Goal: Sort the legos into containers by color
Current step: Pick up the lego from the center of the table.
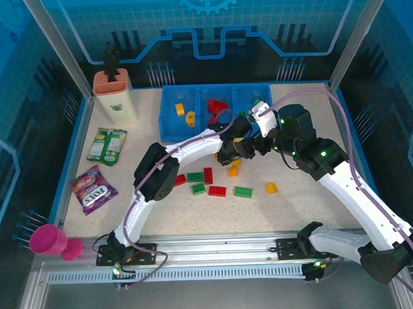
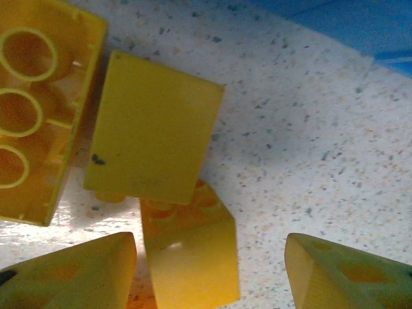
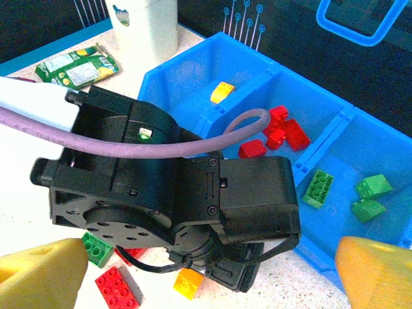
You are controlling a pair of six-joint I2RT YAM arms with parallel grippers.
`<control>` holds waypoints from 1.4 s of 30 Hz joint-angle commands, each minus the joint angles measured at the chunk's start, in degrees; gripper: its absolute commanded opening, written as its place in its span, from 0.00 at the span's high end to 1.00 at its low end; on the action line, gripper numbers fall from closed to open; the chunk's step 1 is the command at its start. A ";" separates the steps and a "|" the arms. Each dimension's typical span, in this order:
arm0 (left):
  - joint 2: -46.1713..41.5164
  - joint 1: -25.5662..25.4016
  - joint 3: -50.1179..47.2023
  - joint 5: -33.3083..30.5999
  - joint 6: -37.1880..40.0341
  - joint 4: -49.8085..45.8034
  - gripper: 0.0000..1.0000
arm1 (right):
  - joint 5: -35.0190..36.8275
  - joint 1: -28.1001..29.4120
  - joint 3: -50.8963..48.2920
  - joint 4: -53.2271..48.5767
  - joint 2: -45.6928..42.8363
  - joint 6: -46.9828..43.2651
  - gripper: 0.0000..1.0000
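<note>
Close up, your left gripper (image 2: 212, 257) stands released around a smooth sloped yellow brick (image 2: 190, 257) lying against one finger (image 2: 77, 273); two flat-sided yellow bricks (image 2: 151, 145) lie just ahead. Your right gripper (image 3: 212, 267), spread wide and empty, faces the glossy blue tray (image 3: 187, 84), whose compartments hold a yellow piece (image 3: 222, 92), red pieces (image 3: 283, 129) and green pieces (image 3: 370, 187).

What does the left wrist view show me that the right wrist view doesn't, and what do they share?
Left wrist: a close-up of three yellow legos on the table: a hollow one upside down, a flat-faced one, and a sloped one between the fingers of the open left gripper, unclamped. Right wrist: the blue tray with a yellow lego, red legos and green legos in separate compartments, the left arm's black wrist, and the open right gripper. Both: the speckled table and some of the blue tray.
</note>
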 commanded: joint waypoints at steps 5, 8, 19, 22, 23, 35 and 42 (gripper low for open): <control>2.22 -0.30 -0.49 1.74 0.54 -2.83 0.43 | 0.20 0.41 -0.69 2.07 -0.98 0.39 0.00; 2.50 -0.30 -0.79 2.21 1.60 -2.64 0.49 | 0.49 0.39 -0.98 2.23 -0.92 0.25 0.00; 1.55 0.49 -3.78 5.25 4.80 -3.67 0.68 | 1.39 0.72 -0.89 2.21 -0.89 -0.30 0.00; -2.41 1.34 -6.80 3.34 6.98 -4.50 0.72 | 1.92 0.79 -1.32 2.47 -1.07 -0.42 0.00; -4.11 1.66 -7.85 2.25 7.77 -4.91 0.73 | 2.20 0.78 -1.42 2.56 -1.20 -0.57 0.00; -20.99 11.90 -6.53 -8.91 19.93 -6.35 0.73 | 3.11 0.89 -1.95 2.73 -0.59 -1.33 0.00; -18.13 20.37 -1.30 -13.50 26.95 -1.29 0.75 | 5.30 0.90 -1.70 3.22 -0.78 -1.40 0.00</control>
